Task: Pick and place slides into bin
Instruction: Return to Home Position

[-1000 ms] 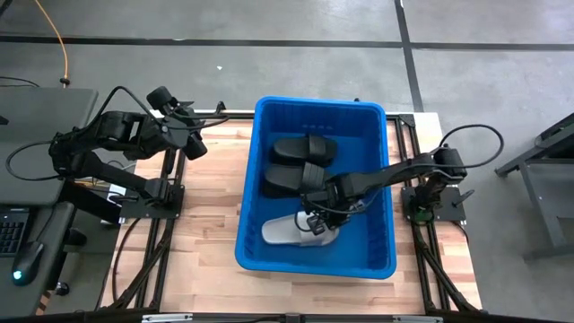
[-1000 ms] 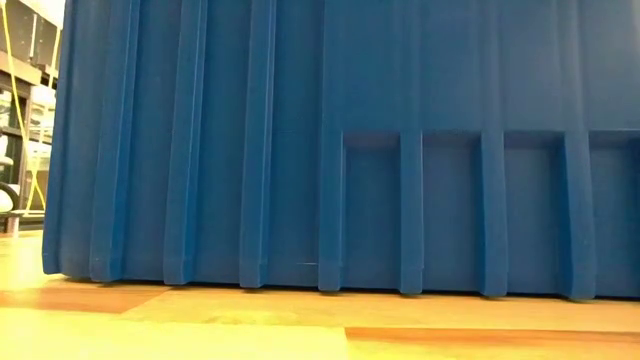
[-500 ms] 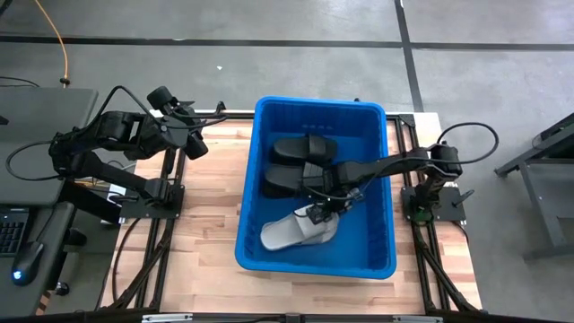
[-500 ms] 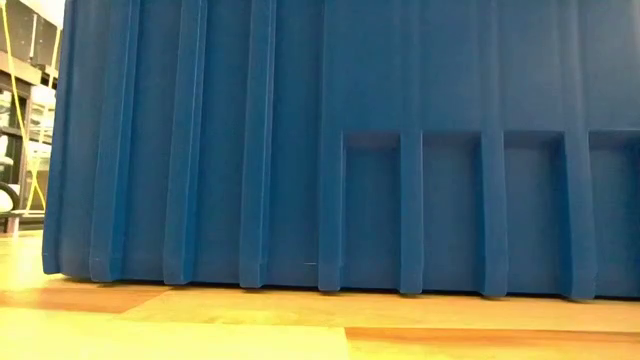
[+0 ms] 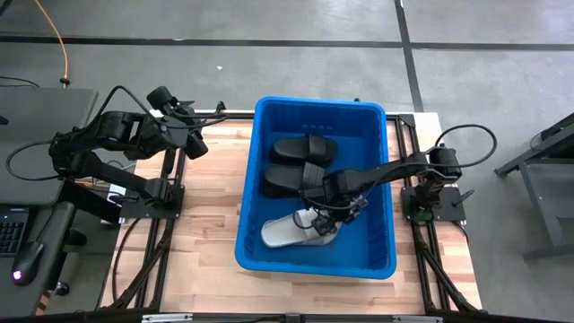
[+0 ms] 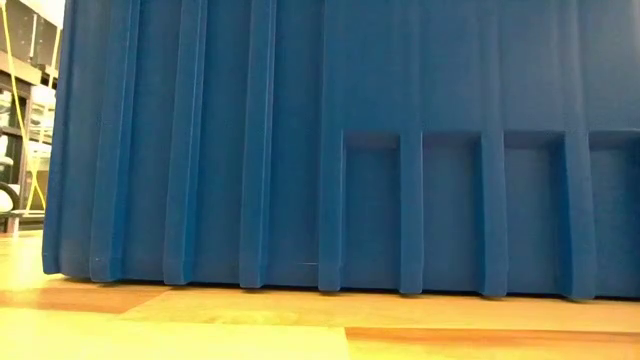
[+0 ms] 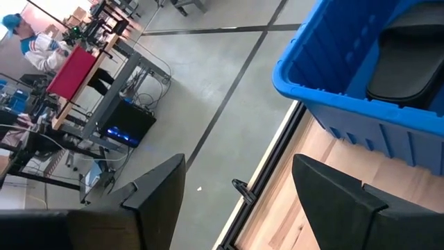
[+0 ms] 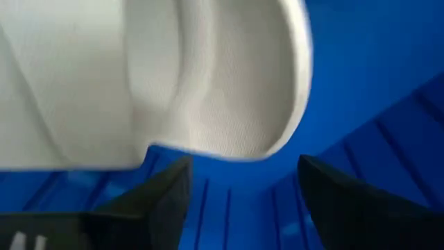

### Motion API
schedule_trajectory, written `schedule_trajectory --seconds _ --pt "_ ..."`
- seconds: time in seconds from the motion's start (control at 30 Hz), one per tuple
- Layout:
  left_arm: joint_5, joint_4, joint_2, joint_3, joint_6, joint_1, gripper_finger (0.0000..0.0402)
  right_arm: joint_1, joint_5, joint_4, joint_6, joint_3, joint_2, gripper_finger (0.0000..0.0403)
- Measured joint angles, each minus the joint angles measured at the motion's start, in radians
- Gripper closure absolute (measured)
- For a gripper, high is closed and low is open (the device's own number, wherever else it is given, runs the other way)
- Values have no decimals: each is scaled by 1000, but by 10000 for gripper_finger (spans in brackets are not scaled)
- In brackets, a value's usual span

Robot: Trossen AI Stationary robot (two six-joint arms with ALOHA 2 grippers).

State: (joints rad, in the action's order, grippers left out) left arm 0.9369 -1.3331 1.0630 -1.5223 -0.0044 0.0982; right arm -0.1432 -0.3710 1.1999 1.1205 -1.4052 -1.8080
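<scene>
At the left, over the bare planks of the counter point(image 5: 208, 229), the left claw point(image 5: 192, 142): raised, well apart from the bin point(image 5: 247, 193), fingers spread wide, nothing between them. In the middle, the blue bin itself, standing on the counter and filling the whole low view with its ribbed wall. Inside, toward the far end, black slides point(image 5: 303, 149) lying close together, side by side. Toward the near end, a white slide point(image 5: 285, 233) resting low in the bin, near the left wall. Just to the right of this white slide, and partly above it, the right claw point(image 5: 321, 221), reaching down inside the bin from the arm on the right. Fingers point(image 8: 161, 198) apart, gripping nothing; rounded end of the white slide just ahead of the fingertips, not between them. Impossible to tell whether touching it or only very near.
</scene>
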Motion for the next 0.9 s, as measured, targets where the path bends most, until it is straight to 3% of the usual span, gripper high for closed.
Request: schedule_trajectory --seconds 0.2,0.4,0.67,0.8,0.9 --pt "-3 0 0 0 27 0 147 -15 -48 0 -40 0 3 146" --pt "-4 29 -4 0 21 0 147 -17 -10 -51 -49 0 67 146" --pt "-7 110 -5 -1 32 0 147 -17 195 -96 -24 0 253 146" --pt "-59 206 -5 -1 70 0 147 -17 333 -150 69 0 365 146" --pt "-98 245 -5 -1 128 0 147 -18 374 -133 90 -1 437 146"
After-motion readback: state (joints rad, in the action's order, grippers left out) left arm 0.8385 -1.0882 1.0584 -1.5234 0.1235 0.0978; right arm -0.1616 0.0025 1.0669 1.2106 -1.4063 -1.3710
